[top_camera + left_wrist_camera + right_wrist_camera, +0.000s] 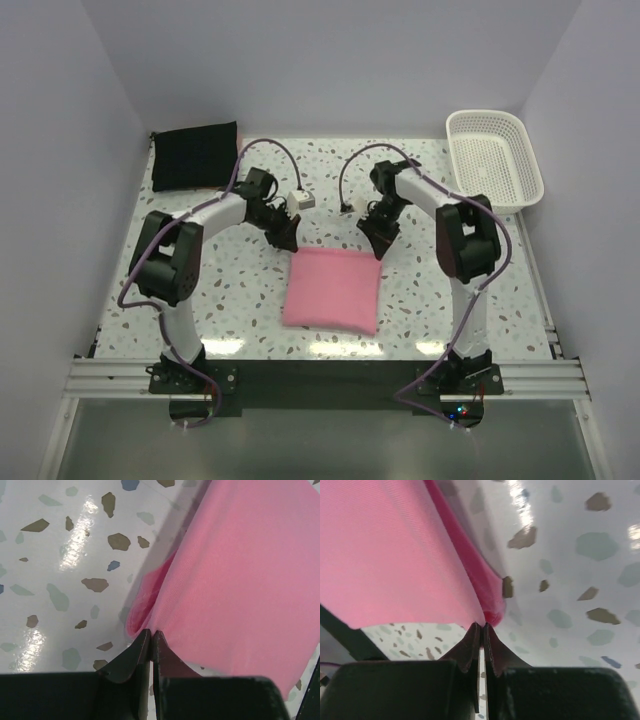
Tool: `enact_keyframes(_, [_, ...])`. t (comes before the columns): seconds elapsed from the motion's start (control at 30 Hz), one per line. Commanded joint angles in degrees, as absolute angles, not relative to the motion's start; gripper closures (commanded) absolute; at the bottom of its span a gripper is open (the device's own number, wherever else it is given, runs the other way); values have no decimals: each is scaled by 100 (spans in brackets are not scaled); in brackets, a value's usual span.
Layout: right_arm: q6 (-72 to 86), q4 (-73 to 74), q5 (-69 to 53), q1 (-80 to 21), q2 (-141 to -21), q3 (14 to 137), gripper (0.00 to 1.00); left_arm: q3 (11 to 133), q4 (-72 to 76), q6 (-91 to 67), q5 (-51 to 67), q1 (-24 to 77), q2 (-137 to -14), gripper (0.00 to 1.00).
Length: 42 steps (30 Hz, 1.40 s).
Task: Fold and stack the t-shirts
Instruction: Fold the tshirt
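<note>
The pink t-shirt [332, 288] lies folded into a rough rectangle on the speckled table, in the middle near the front. My left gripper [287, 240] is at its far left corner, and my right gripper [377, 245] is at its far right corner. In the left wrist view the gripper [151, 631] is shut with the edge of the pink fabric [240, 580] pinched at its tips. In the right wrist view the gripper [483, 624] is likewise shut on a folded pink corner [490, 592]. The black folded t-shirt [194, 156] lies flat at the far left corner.
A white lattice basket [494, 160] stands at the far right corner. A small white and grey camera is mounted on the left arm. White walls close in the table on the left, right and back.
</note>
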<state>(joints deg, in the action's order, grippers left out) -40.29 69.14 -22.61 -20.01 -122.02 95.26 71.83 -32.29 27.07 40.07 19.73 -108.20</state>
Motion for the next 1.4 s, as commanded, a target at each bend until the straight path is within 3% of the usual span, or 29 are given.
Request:
enact_keyframes(0.0, [-3744, 6321, -1601, -1942, -12366, 9791, 100, 7461, -2804, 2427, 3411, 1811, -11065, 100])
enact_keyframes(0.3, [-3349, 5766, -1222, -1916, -12964, 10616, 100, 8042, -2575, 2013, 3146, 1547, -11760, 97])
enact_keyframes(0.4, [-3235, 5835, -1362, -1890, -12824, 10783, 98, 8217, -2610, 1960, 3339, 1424, -11655, 84])
enact_keyframes(0.5, [-3024, 6046, -1879, -1828, -12343, 10750, 70, 8192, -2628, 1977, 3646, 1397, -10981, 64])
enact_keyframes(0.53, [-2841, 6073, -2220, -1819, -12175, 10697, 50, 8139, -2671, 1951, 3734, 1397, -10812, 54])
enact_keyframes(0.6, [-2655, 6161, -2687, -1819, -11579, 10478, 32, 7982, -2777, 1838, 4198, 1397, -10295, 41])
enact_keyframes(0.63, [-2454, 6179, -2950, -1819, -11393, 10372, 13, 7885, -2821, 1767, 4393, 1406, -10135, 31])
enact_keyframes(0.7, [-2051, 6187, -3826, -1819, -10945, 10022, 1, 7439, -2795, 1418, 5032, 1467, -9680, 22])
enact_keyframes(0.73, [-1909, 6222, -4084, -1863, -10838, 9906, 1, 7262, -2778, 1267, 5228, 1616, -9555, 14])
enact_keyframes(0.8, [-1567, 6328, -4855, -2029, -10680, 9486, 1, 6762, -2602, 828, 5718, 1862, -9265, 9])
enact_keyframes(1.03, [-1195, 6310, -6352, -2714, -10844, 8385, 1, 5714, -1284, -833, 6635, 2899, -9316, 7])
enact_keyframes(1.2, [-1415, 6311, -6425, -2936, -11267, 7631, 1, 5160, -484, -1494, 6864, 3094, -9780, 5])
enact_keyframes(1.37, [-1160, 5451, -5689, -2760, -11802, 7120, 1, 5282, -1369, -522, 6583, 2989, -10616, 5])
